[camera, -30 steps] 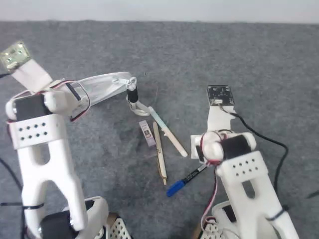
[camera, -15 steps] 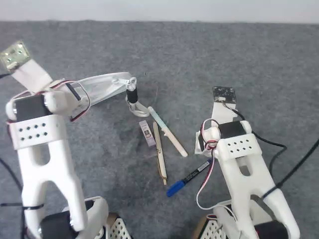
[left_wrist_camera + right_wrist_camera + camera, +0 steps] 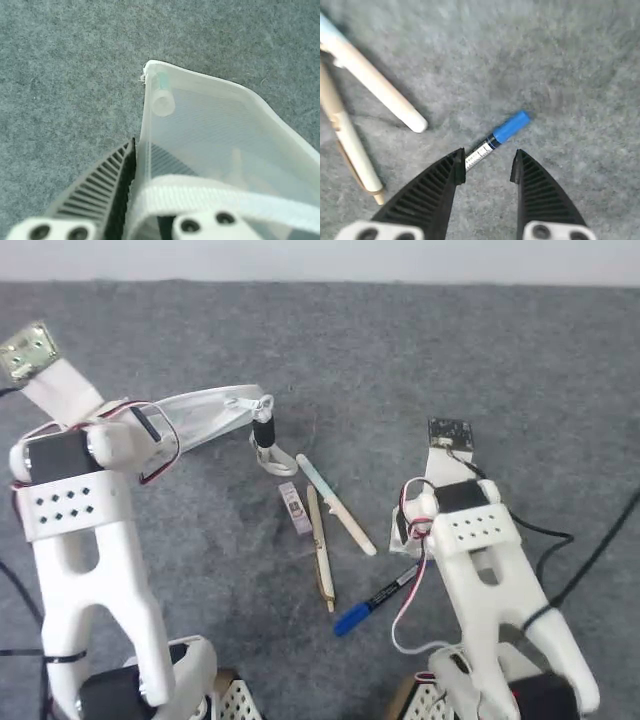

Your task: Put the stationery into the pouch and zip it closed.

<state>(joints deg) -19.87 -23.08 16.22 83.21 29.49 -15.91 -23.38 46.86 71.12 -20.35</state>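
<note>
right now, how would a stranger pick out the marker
On the grey carpet, look at the loose stationery in the middle. The marker lies at the robot's end of that group, under the open right hand. It alone has a blue cap and dark barrel; its neighbours are cream or pale.

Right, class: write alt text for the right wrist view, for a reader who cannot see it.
The right gripper, open, hangs over a blue-capped marker on grey carpet, its jaws either side of the barrel. Two cream pens lie nearby.
</note>
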